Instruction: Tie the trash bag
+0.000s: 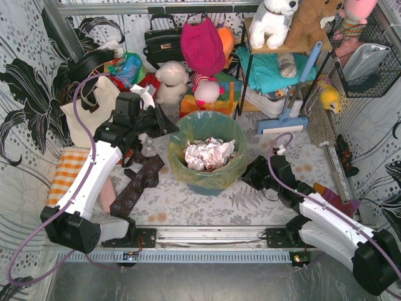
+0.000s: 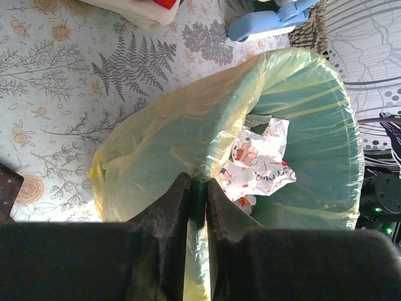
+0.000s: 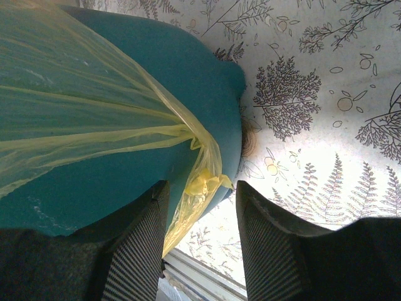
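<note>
One bag [image 1: 178, 147], centre frame, lines one bucket [image 1: 210, 186]. Two grippers on it: left gripper [image 2: 198, 185] pinches rim plastic between near-closed fingers; right gripper [image 3: 202, 186] stands spread around the bag's hanging tail.

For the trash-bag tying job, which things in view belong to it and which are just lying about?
Job: trash bag; left gripper, closed on its rim; right gripper, open around a pulled-out strand; teal bucket holding the bag; crumpled paper inside.
Lying about: cream tote bag; black handbag; stuffed toys; blue mop; orange checked cloth.
</note>
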Tool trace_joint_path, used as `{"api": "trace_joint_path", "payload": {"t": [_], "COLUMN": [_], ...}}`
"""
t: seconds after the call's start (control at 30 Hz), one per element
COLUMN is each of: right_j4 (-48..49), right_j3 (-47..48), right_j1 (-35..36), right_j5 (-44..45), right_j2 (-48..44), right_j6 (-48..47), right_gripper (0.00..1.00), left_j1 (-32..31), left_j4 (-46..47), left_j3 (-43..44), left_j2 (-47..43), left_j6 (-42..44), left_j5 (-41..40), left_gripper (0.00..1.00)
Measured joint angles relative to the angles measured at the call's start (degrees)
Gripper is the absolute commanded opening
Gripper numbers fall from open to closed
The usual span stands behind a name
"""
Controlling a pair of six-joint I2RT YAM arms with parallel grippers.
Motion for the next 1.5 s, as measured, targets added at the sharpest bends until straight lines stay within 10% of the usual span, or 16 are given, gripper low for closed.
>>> {"api": "trace_joint_path", "payload": {"t": [0.4, 0.73, 1.5], "right_j4": [3.5, 7.0, -16.3], "right_j3": [-0.9, -4.3, 14.4], "right_j1": [0.0, 0.0, 0.0], "right_j5": [-0.9, -0.9, 10.3], "right_j2": [4.1, 4.7, -11.6], "right_j6": [0.0, 1.8, -7.8], "right_gripper": [0.32, 0.0, 0.0], "left_j1": [0.0, 0.0, -0.4], "left_j4": [-0.2, -0.8, -1.1], "left_j3": [0.2, 0.3, 0.2], "left_j2": [0.0, -0.1, -0.4], "left_j6": [0.1, -0.1, -0.9], "left_j5": [0.0, -0.1, -0.5], "left_gripper": [0.18, 0.17, 0.16]}}
